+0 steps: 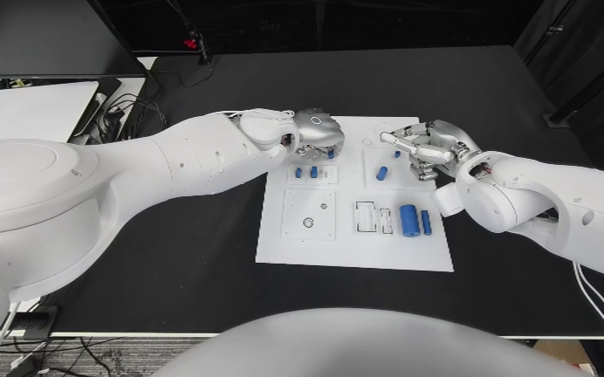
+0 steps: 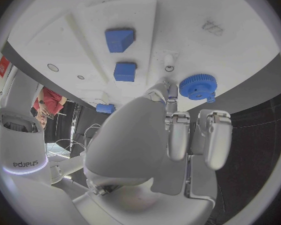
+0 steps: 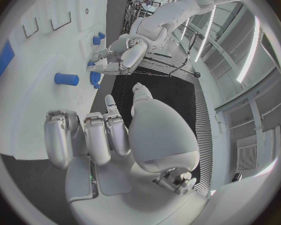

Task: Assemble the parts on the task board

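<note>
- The left hand (image 1: pixel 318 133) hovers over the far left part of the white board (image 1: pixel 356 250). In the left wrist view its fingers (image 2: pixel 178 135) are curled in side by side with nothing between them.
- Just past those fingertips a blue gear (image 2: pixel 197 86) sits on the board, close to but apart from them.
- The right hand (image 1: pixel 428 146) hangs over the far right part of the board. Its fingers (image 3: pixel 90 135) are bent inward (seen from behind in the right wrist view) and hold nothing.
- Near it a short blue peg (image 1: pixel 381 172) stands on the board.
- Two small blue blocks (image 1: pixel 306 171) sit side by side below the left hand.
- Two blue cylinders (image 1: pixel 415 219) lie side by side at the board's near right.
- The board rests in the middle of the black surface (image 1: pixel 188 246).
</note>
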### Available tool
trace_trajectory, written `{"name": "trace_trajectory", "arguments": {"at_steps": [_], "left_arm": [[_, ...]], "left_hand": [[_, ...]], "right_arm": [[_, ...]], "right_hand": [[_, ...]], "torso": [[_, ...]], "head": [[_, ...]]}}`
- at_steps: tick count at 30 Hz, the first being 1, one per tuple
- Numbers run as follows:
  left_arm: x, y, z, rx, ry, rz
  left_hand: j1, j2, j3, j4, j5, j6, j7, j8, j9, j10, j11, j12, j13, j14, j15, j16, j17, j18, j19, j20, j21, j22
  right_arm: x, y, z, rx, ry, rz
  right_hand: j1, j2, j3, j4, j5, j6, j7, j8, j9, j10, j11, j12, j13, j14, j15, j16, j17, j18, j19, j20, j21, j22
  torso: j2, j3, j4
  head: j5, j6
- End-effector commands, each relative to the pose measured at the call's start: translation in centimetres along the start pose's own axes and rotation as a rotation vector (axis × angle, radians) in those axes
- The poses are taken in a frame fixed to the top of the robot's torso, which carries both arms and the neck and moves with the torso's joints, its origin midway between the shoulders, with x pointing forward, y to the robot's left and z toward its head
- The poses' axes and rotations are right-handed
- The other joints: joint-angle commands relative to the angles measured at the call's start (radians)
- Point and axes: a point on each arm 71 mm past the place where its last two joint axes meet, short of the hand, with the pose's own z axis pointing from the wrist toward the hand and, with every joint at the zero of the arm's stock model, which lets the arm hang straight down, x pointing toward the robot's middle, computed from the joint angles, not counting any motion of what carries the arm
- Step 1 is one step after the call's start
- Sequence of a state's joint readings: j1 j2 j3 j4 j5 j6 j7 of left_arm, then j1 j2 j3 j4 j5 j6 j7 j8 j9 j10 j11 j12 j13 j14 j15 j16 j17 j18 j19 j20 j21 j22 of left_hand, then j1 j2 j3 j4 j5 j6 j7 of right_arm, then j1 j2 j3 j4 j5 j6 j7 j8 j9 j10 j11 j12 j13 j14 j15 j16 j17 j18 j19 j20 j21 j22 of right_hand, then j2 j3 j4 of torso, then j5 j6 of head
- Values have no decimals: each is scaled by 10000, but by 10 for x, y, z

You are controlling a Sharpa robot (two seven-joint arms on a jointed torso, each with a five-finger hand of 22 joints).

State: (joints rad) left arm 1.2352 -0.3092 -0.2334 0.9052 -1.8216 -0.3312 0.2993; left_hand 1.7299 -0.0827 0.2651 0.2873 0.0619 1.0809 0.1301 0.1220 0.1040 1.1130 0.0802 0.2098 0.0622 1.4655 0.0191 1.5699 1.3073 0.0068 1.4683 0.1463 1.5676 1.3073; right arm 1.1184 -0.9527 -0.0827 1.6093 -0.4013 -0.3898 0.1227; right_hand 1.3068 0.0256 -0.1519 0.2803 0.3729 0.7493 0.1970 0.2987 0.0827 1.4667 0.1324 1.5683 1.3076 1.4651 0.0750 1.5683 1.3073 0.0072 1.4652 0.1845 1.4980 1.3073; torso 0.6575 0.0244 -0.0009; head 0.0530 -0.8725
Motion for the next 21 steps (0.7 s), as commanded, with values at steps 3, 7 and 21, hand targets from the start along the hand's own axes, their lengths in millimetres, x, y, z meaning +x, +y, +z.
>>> {"name": "trace_trajectory", "arguments": {"at_steps": [3, 7, 21], "left_arm": [[1, 1, -3, 75, -313, 168], [-1, 2, -5, 132, -641, 276], [-29, 9, -20, 255, -2033, 815]], "left_hand": [[18, -18, 97, 16, 12, 158, 25, 76, 4, 126, 5, -102, -11, 1053, 85, 9, 2635, -68, 1025, -85, 32, 2634], [-4, -22, 139, 19, 21, 225, 22, 93, 11, 171, 4, -152, -13, 1053, 86, 9, 2635, -68, 1025, -87, 32, 2634], [-228, -50, 248, 35, 5, 465, -34, 150, 53, 359, -36, -340, -7, 1053, 56, 9, 2635, -68, 1025, -97, 32, 2634]], "right_arm": [[1, 1, 0, -61, 79, -6], [0, 1, 0, -59, 70, -8], [0, 0, 0, -20, 55, -11]], "right_hand": [[-4, 120, -50, 7, 53, 8, 124, 50, 14, 1041, 52, 25, 2632, 1057, 45, 25, 2635, 182, 333, 38, -34, 2294], [-4, 120, -50, 7, 53, 8, 124, 50, 14, 1041, 52, 25, 2632, 1057, 45, 25, 2635, 182, 333, 38, -34, 2294], [5, 128, -53, 2, 67, 10, 122, 63, 15, 1041, 49, 25, 2632, 1057, 43, 25, 2635, 183, 331, 37, -36, 2294]], "torso": [[0, -4, -6], [-3, -2, 2], [-6, 12, 25]], "head": [[-5, -1], [-18, -1], [48, -1]]}}
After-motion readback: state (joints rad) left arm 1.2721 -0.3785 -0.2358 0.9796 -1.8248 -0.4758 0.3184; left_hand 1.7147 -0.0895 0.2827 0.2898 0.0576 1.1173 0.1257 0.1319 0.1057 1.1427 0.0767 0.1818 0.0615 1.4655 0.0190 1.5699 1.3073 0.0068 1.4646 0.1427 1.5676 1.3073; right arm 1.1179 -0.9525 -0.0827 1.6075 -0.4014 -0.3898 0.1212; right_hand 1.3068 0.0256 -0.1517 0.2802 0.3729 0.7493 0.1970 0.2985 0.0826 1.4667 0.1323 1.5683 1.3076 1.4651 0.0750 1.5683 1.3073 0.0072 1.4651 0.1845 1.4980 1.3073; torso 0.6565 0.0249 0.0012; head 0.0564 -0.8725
